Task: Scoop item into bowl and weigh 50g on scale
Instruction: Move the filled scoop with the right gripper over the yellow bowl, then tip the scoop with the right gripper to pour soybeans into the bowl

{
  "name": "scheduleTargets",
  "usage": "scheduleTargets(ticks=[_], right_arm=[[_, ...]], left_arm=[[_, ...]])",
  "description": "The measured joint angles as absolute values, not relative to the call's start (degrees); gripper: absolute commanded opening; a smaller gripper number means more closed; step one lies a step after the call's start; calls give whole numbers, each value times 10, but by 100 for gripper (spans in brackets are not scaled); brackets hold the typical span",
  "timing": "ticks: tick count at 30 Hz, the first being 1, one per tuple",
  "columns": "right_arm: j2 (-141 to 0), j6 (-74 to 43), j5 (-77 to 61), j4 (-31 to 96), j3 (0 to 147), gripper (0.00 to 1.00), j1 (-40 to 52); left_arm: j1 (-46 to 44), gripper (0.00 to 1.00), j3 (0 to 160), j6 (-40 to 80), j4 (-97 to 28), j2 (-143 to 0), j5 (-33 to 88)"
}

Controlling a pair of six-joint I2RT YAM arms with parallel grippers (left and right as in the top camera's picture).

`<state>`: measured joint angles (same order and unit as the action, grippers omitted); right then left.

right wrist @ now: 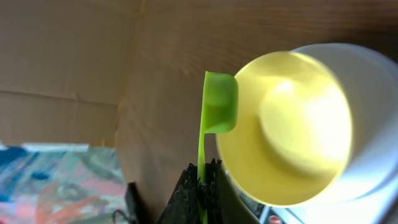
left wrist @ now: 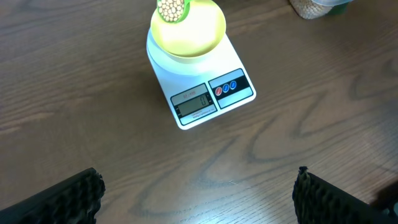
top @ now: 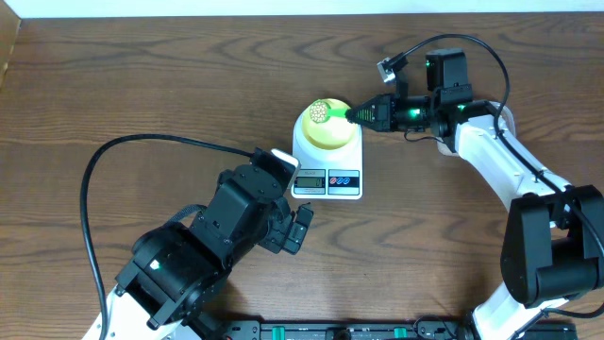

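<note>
The white scale [top: 327, 168] stands at the table's middle with the pale-yellow bowl [top: 332, 131] on its platform. My right gripper [right wrist: 203, 180] is shut on the thin handle of a green scoop [right wrist: 219, 106]. The scoop's cup [top: 320, 112] is heaped with tan beans [left wrist: 172, 9] and hangs level over the bowl's [left wrist: 193, 34] far-left rim. The bowl's inside [right wrist: 292, 124] looks empty. My left gripper [left wrist: 199, 202] is open over bare wood in front of the scale [left wrist: 205, 93], with nothing between its fingers [left wrist: 62, 199].
A clear tub of beans [left wrist: 309, 7] shows at the top right edge of the left wrist view, beyond the scale. The left arm [top: 236, 217] sits just left and in front of the scale. A black cable [top: 90, 217] loops over the left of the table.
</note>
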<state>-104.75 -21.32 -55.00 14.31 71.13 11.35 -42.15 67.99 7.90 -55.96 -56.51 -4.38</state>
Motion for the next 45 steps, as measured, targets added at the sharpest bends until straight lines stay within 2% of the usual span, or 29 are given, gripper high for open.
scheduleTargets(ticks=[9,18,32,45], right_arm=[[-1047,-184,-491,173,712,1,114],[-1049,-95,-390,333,782,1,141],[-1049,2,-206,443,891,1,224],[-1049,93,26,471,924,1,343]], left_arm=[[-422,99,680,79,-560,-565,-44],[-422,99,680,79,-560,-565,-44],[-422,99,680,79,-560,-565,-44],[-422,99,680,79,-560,-565,-44]])
